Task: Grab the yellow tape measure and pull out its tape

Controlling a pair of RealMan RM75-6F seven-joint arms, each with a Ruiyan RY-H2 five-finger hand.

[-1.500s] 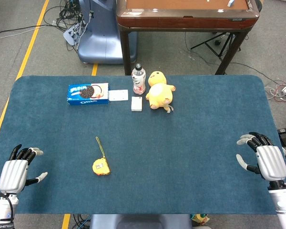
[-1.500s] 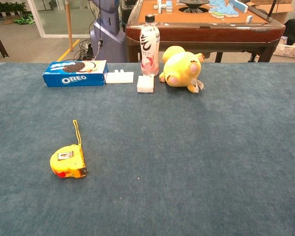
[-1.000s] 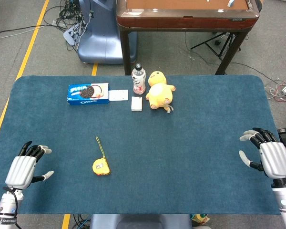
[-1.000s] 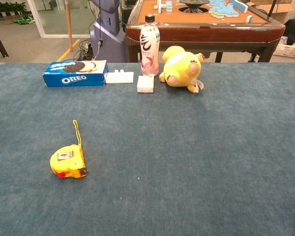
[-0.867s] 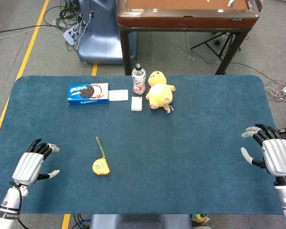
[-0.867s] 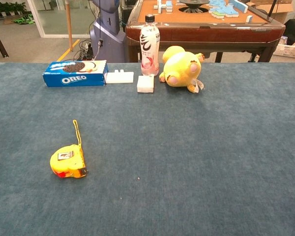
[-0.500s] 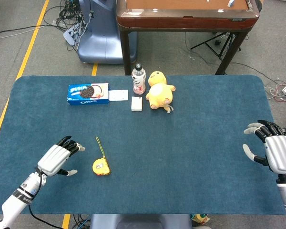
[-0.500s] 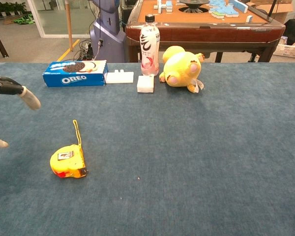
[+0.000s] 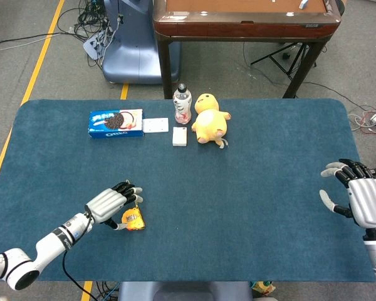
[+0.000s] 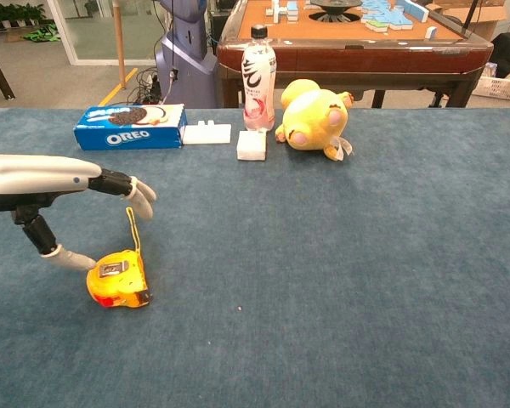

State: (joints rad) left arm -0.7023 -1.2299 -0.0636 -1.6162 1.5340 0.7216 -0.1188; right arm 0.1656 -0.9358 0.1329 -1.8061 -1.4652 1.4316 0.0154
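The yellow tape measure (image 9: 135, 219) (image 10: 117, 281) lies on the blue table top at the front left, its yellow strap (image 10: 133, 226) trailing toward the back. My left hand (image 9: 109, 205) (image 10: 42, 190) hovers over its left side with fingers spread behind the case, over the strap. The thumb reaches down beside the case's left edge; I cannot tell whether it touches. Nothing is gripped. My right hand (image 9: 364, 199) hangs open at the table's right edge, far from the tape measure, and shows only in the head view.
Along the back of the table stand an Oreo box (image 9: 116, 123) (image 10: 131, 126), two white blocks (image 10: 206, 133) (image 10: 252, 144), a drink bottle (image 9: 182, 103) (image 10: 258, 78) and a yellow plush toy (image 9: 210, 123) (image 10: 313, 109). A brown table (image 9: 244, 19) stands behind.
My left hand has swept right from the table's left edge and now hovers over the tape measure. The right hand drifted slightly right. The tape measure has not moved.
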